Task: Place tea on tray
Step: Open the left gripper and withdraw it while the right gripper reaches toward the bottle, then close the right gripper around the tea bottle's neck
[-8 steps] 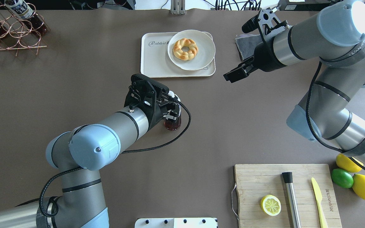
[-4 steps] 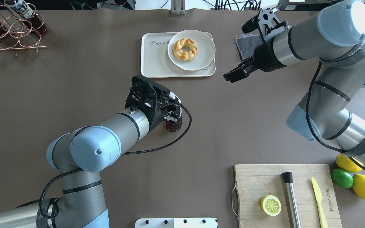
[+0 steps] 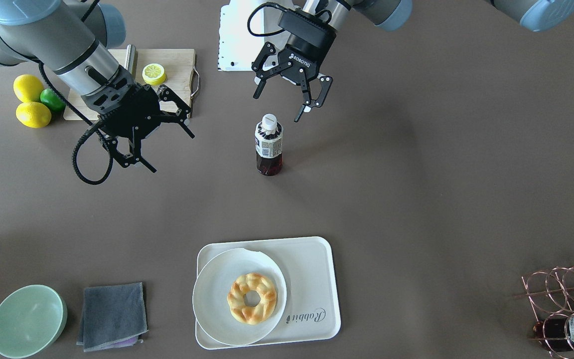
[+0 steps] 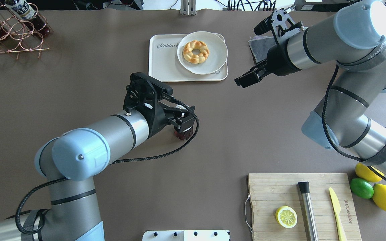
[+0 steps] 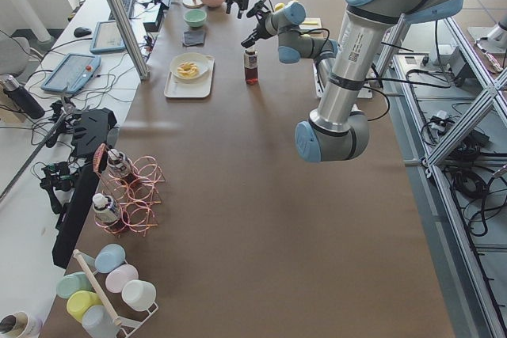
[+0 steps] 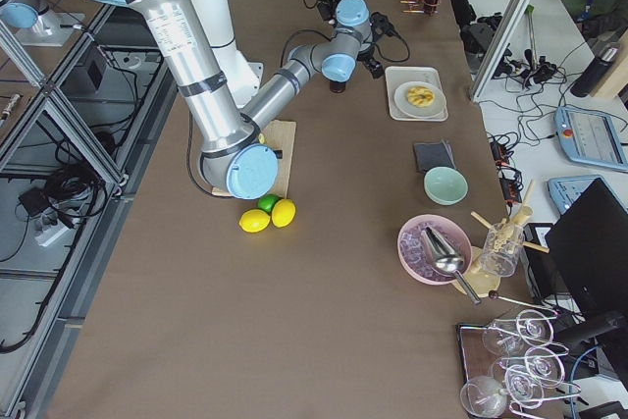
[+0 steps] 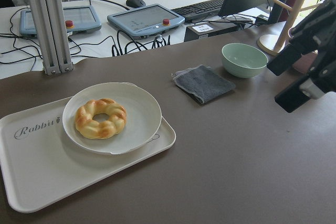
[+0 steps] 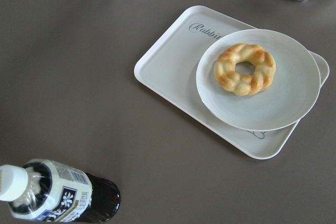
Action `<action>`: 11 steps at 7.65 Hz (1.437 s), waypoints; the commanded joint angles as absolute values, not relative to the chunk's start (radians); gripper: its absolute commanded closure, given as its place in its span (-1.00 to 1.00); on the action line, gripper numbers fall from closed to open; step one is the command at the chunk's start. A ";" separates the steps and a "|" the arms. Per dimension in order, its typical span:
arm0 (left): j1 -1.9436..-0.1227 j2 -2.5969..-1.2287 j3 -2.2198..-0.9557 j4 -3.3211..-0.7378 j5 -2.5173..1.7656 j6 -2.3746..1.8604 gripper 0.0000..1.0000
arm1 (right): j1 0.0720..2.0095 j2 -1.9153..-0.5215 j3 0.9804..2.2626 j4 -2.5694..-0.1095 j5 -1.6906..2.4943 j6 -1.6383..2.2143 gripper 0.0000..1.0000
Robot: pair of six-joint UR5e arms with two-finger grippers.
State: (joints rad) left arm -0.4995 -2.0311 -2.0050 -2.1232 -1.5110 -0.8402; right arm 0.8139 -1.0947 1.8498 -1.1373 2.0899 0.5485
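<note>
The tea bottle (image 3: 269,144) stands upright on the brown table, white cap up; it also shows in the right wrist view (image 8: 58,198). My left gripper (image 3: 277,107) is open and empty, just behind and above the bottle, not touching it. In the overhead view the left gripper (image 4: 183,119) hides most of the bottle (image 4: 183,134). The cream tray (image 3: 317,279) lettered "Rabbit" lies farther out, with a white plate (image 3: 212,279) and a doughnut (image 3: 252,297) on its right part. My right gripper (image 3: 173,154) is open and empty, hovering to the tray's right (image 4: 243,79).
A grey cloth (image 3: 111,314) and a green bowl (image 3: 28,321) lie beyond the right gripper. A wooden cutting board (image 4: 270,190) holds a lemon half, a metal rod and a yellow knife, with lemons and a lime (image 4: 362,188) beside it. A copper wire rack (image 4: 12,33) holds bottles.
My left gripper, which was around the bottle, has opened and drawn back and up from it. The bottle stays standing. The right arm has barely moved.
</note>
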 commanded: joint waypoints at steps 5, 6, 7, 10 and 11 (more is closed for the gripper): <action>-1.279 -1.442 -1.918 -2.122 -2.401 -0.497 -0.96 | 0.533 -0.941 1.867 -1.190 1.737 0.799 -0.98; -1.361 -1.413 -1.840 -2.120 -2.399 -0.303 -0.96 | 0.482 -0.908 1.885 -1.274 1.645 0.798 -0.97; -1.406 -1.413 -1.779 -2.121 -2.399 -0.217 -0.96 | 0.459 -0.881 1.893 -1.343 1.585 0.798 -0.97; -1.410 -1.413 -1.758 -2.125 -2.399 -0.196 -0.96 | 0.377 -0.903 1.893 -1.359 1.363 0.784 -0.97; -1.410 -1.413 -1.758 -2.125 -2.399 -0.196 -0.96 | 0.365 -0.922 1.893 -1.356 1.329 0.785 -0.96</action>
State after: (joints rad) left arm -1.4074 -1.4137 -1.7624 -2.1234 -2.3992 -0.2029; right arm 0.3935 -0.8977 1.8924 -1.3547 1.4131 0.7852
